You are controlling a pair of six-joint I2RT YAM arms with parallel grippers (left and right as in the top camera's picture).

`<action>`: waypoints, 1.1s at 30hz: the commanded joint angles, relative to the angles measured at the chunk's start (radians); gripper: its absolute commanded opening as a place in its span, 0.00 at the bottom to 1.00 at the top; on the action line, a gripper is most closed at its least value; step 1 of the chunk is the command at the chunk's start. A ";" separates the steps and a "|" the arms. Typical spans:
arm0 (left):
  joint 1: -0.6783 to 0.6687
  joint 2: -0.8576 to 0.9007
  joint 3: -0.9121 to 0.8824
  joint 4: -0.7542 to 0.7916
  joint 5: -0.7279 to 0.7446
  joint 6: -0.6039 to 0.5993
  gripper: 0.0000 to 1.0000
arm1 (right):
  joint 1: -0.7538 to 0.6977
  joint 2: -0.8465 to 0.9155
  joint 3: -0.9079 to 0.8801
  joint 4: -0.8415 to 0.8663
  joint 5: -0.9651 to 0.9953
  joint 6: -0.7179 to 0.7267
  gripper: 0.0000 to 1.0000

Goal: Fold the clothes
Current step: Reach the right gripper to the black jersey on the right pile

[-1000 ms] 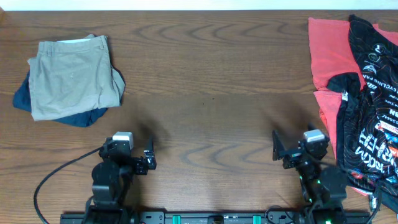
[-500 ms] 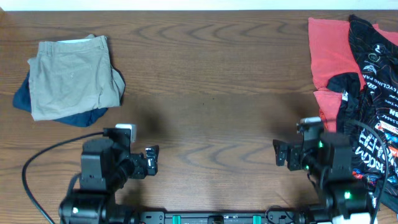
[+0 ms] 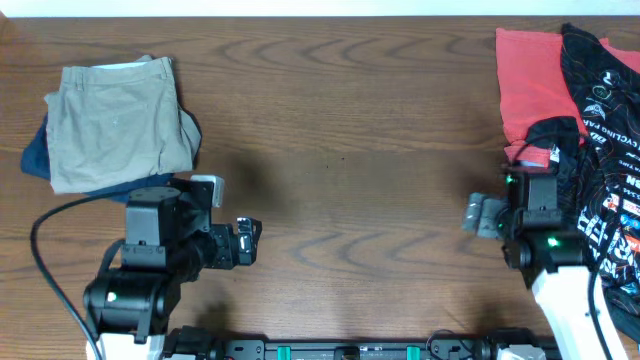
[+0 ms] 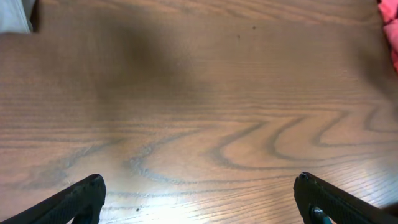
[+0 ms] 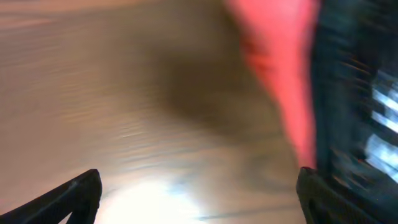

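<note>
Spread wide with nothing between its fingers, the left gripper point(image 3: 245, 240) hangs over bare wood on the left half of the table point(image 3: 340, 120), towards the front. Its own wrist view point(image 4: 199, 186) shows only wood grain in the gap.

The right gripper point(image 3: 481, 215) hangs over the right half of the table, just left of the clothing pile. It too is spread wide and empty, with its fingertips at the two lower corners of its own view point(image 5: 198, 180). That view is badly smeared. The pale streaks on the dark cloth at its right side are probably lettering, though they cannot be read.

The black jersey point(image 3: 598, 150) lies crumpled and unfolded along the right edge of the table, from the far side to the front. Its white lettering and small logos face up. It is draped over a red T-shirt point(image 3: 525, 80), which shows along its left side.

Well apart, at the far left, the khaki shorts point(image 3: 115, 125) lie folded on top of a navy garment point(image 3: 38, 158).
</note>
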 commanded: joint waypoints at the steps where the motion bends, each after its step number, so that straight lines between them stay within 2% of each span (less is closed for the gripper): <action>1: 0.005 0.021 0.017 0.000 0.010 -0.005 0.98 | -0.063 0.072 0.000 0.000 0.252 0.190 0.96; 4: 0.005 0.041 0.017 0.000 0.010 -0.005 0.98 | -0.124 0.148 -0.003 0.015 0.296 0.256 0.93; 7: 0.005 0.058 0.017 0.000 0.010 -0.005 0.98 | -0.174 0.221 -0.003 0.059 0.298 0.261 0.88; 13: 0.005 0.091 0.017 0.000 0.010 -0.005 0.98 | -0.239 0.346 -0.003 0.114 0.312 0.261 0.69; 21: 0.005 0.124 0.017 0.001 0.010 -0.005 0.98 | -0.314 0.426 -0.003 0.177 0.299 0.261 0.65; 33: 0.005 0.137 0.017 0.001 0.010 -0.005 0.98 | -0.319 0.458 -0.004 0.190 0.246 0.261 0.63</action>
